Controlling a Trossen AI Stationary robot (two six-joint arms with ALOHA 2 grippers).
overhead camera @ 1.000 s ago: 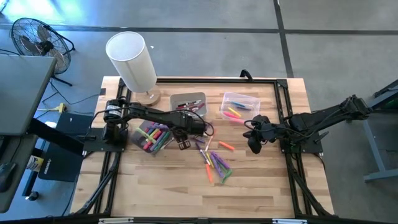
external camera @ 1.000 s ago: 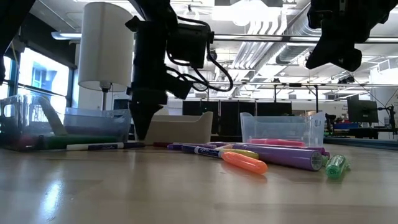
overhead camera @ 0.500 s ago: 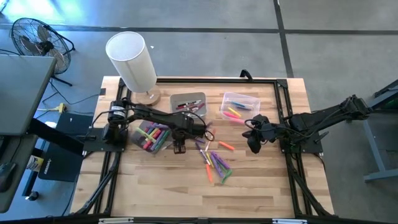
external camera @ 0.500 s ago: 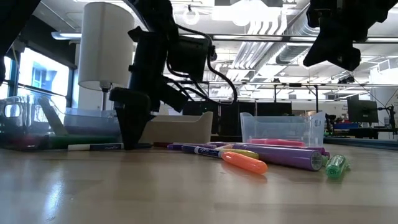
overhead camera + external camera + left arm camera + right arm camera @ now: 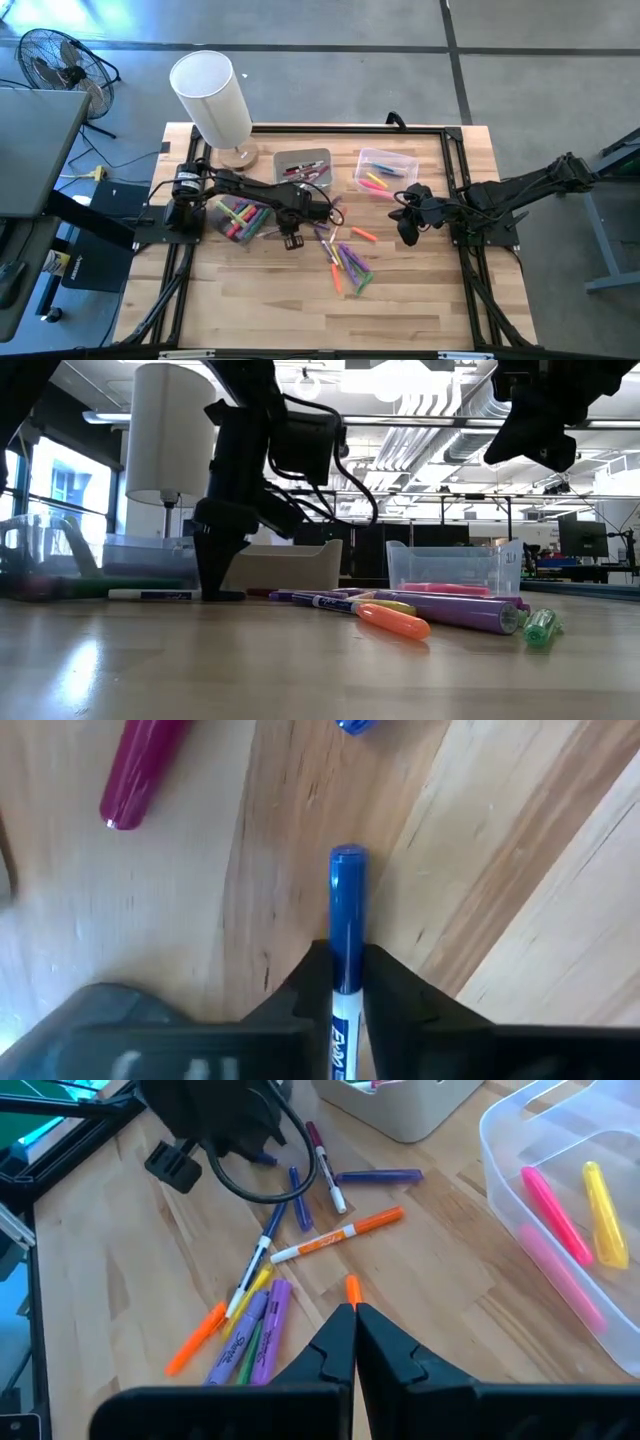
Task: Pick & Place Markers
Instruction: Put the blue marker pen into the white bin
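Observation:
My left gripper (image 5: 292, 241) points down at the table's middle, shut on a white marker with a blue cap (image 5: 347, 890) that lies flat on the wood. More markers (image 5: 345, 262) lie loose to its right: purple, orange, green and yellow ones. A dark red marker (image 5: 140, 775) lies close by. My right gripper (image 5: 408, 233) hangs shut and holds nothing, above the table's right part and over an orange marker (image 5: 340, 1237). My left gripper pinches the blue-capped marker between its two fingers (image 5: 388, 988), where the cap meets the white barrel (image 5: 347, 975). The fingers come from above and lie across the marker. The marker lies level on the table, and its cap end sticks out past the fingers.
A clear bin (image 5: 240, 217) with several markers stands left of my left gripper. Behind it are a grey bin (image 5: 302, 165) and a clear bin (image 5: 386, 170) with pink and yellow markers. A white lamp (image 5: 212, 98) stands at the far left.
My left gripper has sunk to the table top, shifting a little toward the near edge, and has shut on the blue-capped marker. The marker still lies where it was.

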